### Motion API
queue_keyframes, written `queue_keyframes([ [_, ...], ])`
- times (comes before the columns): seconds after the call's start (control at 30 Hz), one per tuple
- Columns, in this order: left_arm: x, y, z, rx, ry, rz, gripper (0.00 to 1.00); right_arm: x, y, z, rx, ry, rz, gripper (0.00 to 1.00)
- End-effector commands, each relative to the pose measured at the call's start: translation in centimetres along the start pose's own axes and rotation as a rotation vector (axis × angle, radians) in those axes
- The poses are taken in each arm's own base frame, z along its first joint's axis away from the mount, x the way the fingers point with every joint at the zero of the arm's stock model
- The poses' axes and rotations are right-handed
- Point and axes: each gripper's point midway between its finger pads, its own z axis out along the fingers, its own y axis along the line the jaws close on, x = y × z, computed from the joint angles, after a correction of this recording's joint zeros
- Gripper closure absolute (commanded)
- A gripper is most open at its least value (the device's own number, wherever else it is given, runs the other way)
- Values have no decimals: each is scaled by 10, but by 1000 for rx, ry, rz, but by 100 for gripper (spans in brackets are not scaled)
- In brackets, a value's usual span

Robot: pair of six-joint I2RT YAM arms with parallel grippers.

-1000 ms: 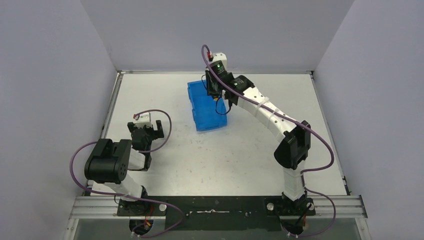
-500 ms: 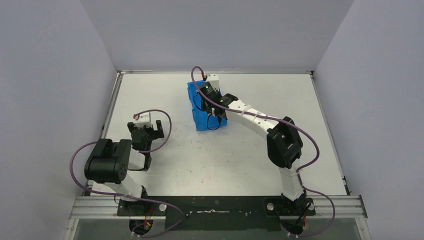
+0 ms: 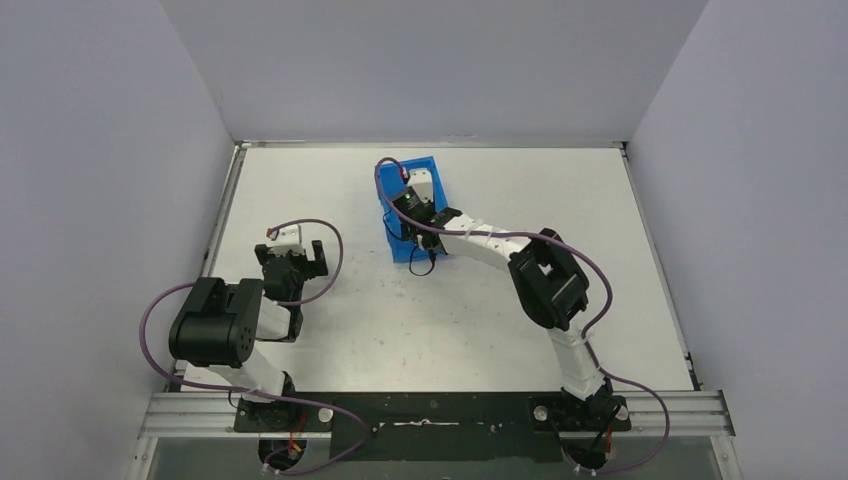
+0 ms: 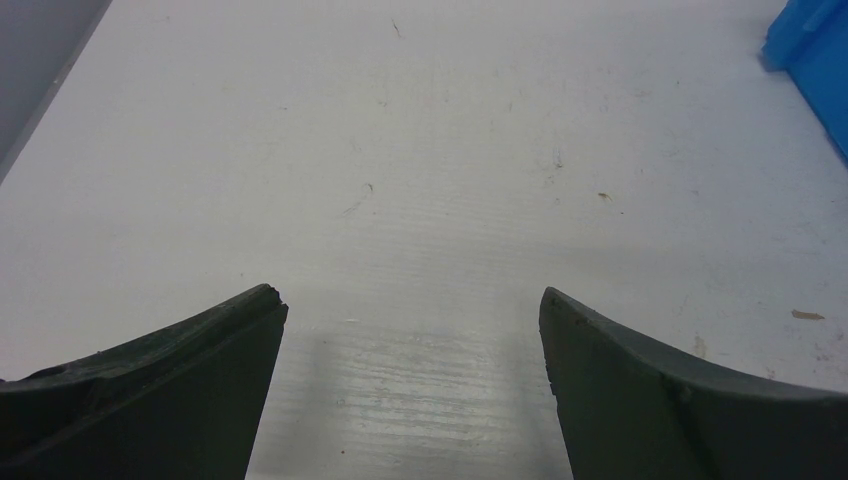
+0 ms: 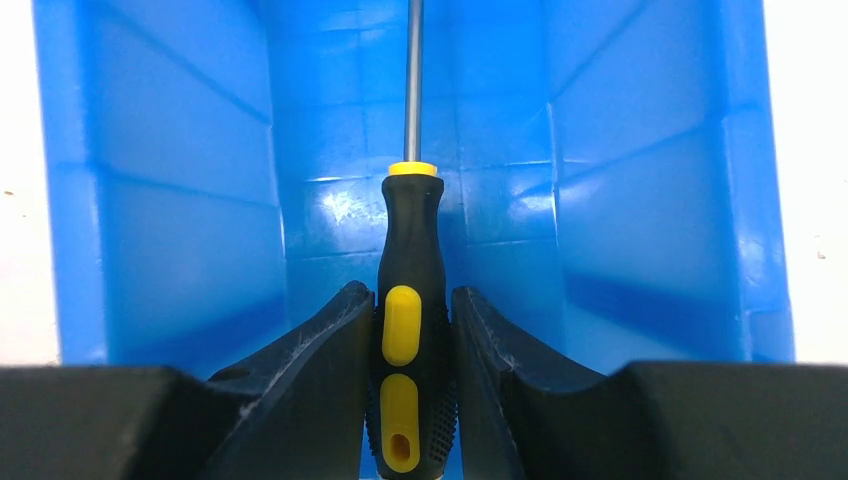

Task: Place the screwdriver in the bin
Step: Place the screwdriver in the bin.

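The blue bin [image 3: 392,222] stands at the back middle of the table. My right gripper [image 3: 408,216] is lowered into it from above. In the right wrist view this right gripper [image 5: 411,292] is shut on the yellow-and-black handle of the screwdriver [image 5: 410,240]. The thin shaft [image 5: 412,80] points along the bin's floor, between its blue walls [image 5: 190,200]. The screwdriver is hidden under the arm in the top view. My left gripper [image 3: 293,262] rests low at the left, well away from the bin. In its own view the left gripper [image 4: 409,296] is open, with only bare table between the fingers.
The white table [image 3: 480,330] is closed in by grey walls at the left, back and right. A corner of the bin [image 4: 815,50] shows at the upper right of the left wrist view. The right arm's purple cable [image 3: 385,185] loops above the bin.
The right arm has swung left and down from above the bin's right edge, and it now holds the screwdriver inside the bin. The left arm has not moved.
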Motion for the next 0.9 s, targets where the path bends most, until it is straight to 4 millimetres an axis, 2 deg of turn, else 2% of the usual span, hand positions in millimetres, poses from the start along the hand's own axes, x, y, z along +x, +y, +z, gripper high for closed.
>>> queue_keyframes([
  [0.0, -22, -3, 6, 7, -74, -5, 3, -15, 4, 7, -6, -82, 20, 90],
  [0.2, -22, -2, 6, 7, -76, -6, 3, -12, 4, 14, -3, -80, 1, 88],
  [0.33, -22, -3, 6, 7, -75, -5, 3, -17, 4, 13, -8, -85, 0, 75],
  [0.43, -22, -3, 6, 7, -74, -5, 3, -21, 4, 8, -13, -91, 3, 71],
  [0.5, -22, -3, 6, 7, -75, -6, 3, -26, 4, 5, -16, -99, 9, 64],
  [0.67, -22, -3, 6, 7, -75, -6, 3, -37, 3, -6, -21, -114, 22, 59],
  [0.87, -22, -3, 6, 7, -75, -5, 3, -52, 3, -18, -26, -131, 28, 58],
])
